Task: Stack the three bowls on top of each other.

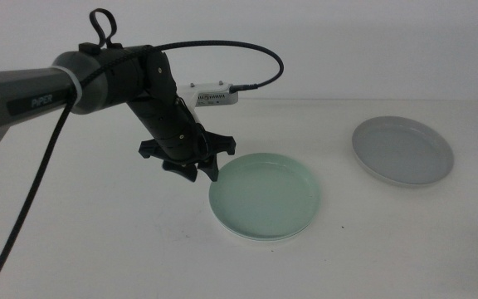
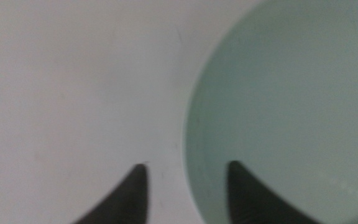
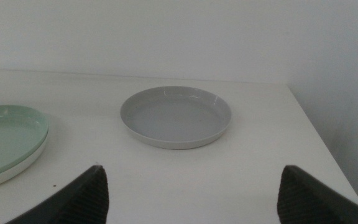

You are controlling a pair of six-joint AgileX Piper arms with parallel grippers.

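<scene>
— Middle view first: where does everything sit?

— The mint green bowl (image 1: pixel 265 197) rests on top of the white bowl (image 1: pixel 247 235), of which only a thin pale edge shows beneath it, near the centre of the counter (image 1: pixel 98 241). The grey bowl (image 1: pixel 402 150) sits alone, well apart toward the far right side.

— And the arms?

— The left claw (image 1: pixel 204 170) hangs at the green bowl's left rim, spread apart. From its wrist camera, one jaw is over the bowl's inside and the other over bare counter, so the rim lies between them. I cannot tell whether either jaw touches it.

— The right one?

— The right claw (image 3: pixel 191 193) waits out of the overhead picture, jaws spread wide, looking across at the grey bowl.

— What could go wrong?

— I reckon a jaw catching the rim as the claw moves would drag the green bowl sideways off the white one, or tip it. These dishes are shallow with low rims, so little holds one inside the other. The grey bowl gives the same trouble: a thin rim offers a small bite, and a weak pinch could let it slip or tilt while being carried across.
</scene>
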